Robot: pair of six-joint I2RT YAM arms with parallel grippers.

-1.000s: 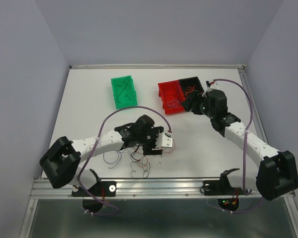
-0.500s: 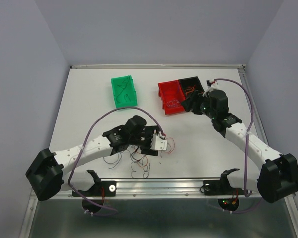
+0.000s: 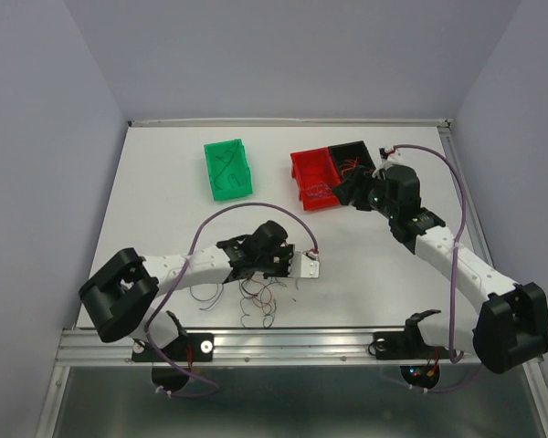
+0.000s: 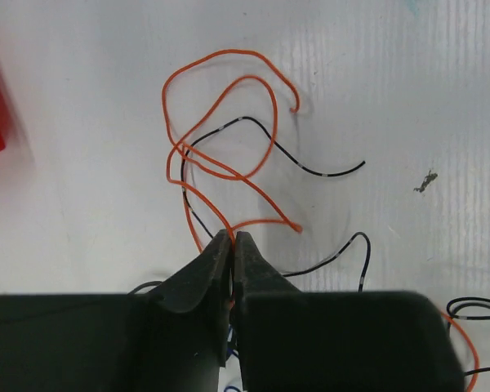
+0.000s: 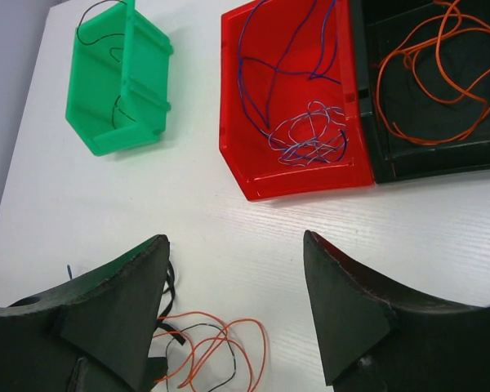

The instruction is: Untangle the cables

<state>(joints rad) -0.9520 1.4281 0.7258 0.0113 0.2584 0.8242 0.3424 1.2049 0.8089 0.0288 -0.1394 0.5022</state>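
**Item: cables, sorting by colour in progress**

- **Location.** A loose tangle of cables (image 3: 256, 297) is seen on the white table (image 3: 155, 201) near its front edge, beside the left gripper (image 4: 231, 245). One orange wire (image 4: 180, 149) and one black wire (image 4: 322, 173) lie crossed just ahead of that gripper.
- **Left gripper.** The jaws are pressed together, and the orange wire is pinched between the tips.
- **Right gripper (image 5: 235, 238).** The jaws are held wide apart with nothing between them, above bare table near the bins.
- **Bins.** Black strands are seen in the green bin (image 5: 118, 139), blue-purple strands in the red bin (image 5: 294, 184), and orange strands in the black bin (image 5: 441, 163).
- **Orientation.** The orange wire is looped twice. Its long axis is laid straight away from the jaws, with one free end curled off to the right at the far side and another nearer the tips.
- **Step in hand.** It is judged that one orange strand is being seized.
- **Next move.** A slow lift and draw is called for, so that the crossed black wire is shed. Delivery to the black bin is presumed.
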